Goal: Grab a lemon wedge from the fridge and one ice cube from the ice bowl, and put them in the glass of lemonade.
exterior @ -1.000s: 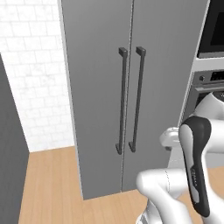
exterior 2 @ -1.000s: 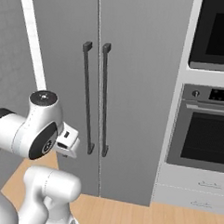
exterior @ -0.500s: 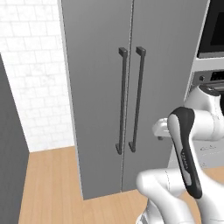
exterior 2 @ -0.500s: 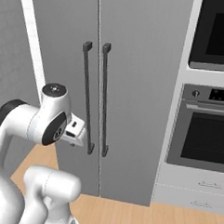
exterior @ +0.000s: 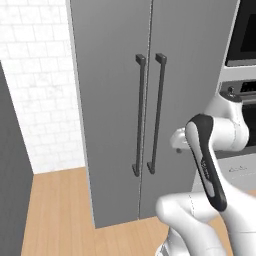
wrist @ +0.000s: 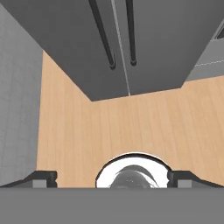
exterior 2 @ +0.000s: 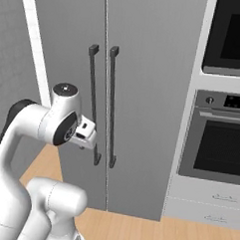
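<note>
fridge (exterior: 115,100) stands shut ahead of the robot: one tall matte grey cabinet with two doors that meet at a narrow seam down the middle. two handles (exterior: 149,114) run down either side of that seam, both long dark vertical bars, close together and parallel. with both doors closed, nothing of the shelves, drawers or anything kept inside can be seen.

to the left of the fridge is a white tiled wall (exterior: 40,85), and a wooden floor (exterior: 55,215) runs along the base of the cabinet. to the right, in the right base view, is one built-in oven (exterior 2: 215,142) with a dark glass door and two white drawers below it; a second dark-fronted appliance sits above it in the same column.

one arm rises in front of the fridge, with its elbow bent and its hand (exterior 2: 85,135) just short of the handles in the right base view, near their lower ends. the gripper (wrist: 112,179) has its two finger tips spread as wide apart as they go, one at each lower corner of the hand view, with nothing between them. that view looks down over the floor towards the bottom ends of the two handles and the foot of the fridge doors.
</note>
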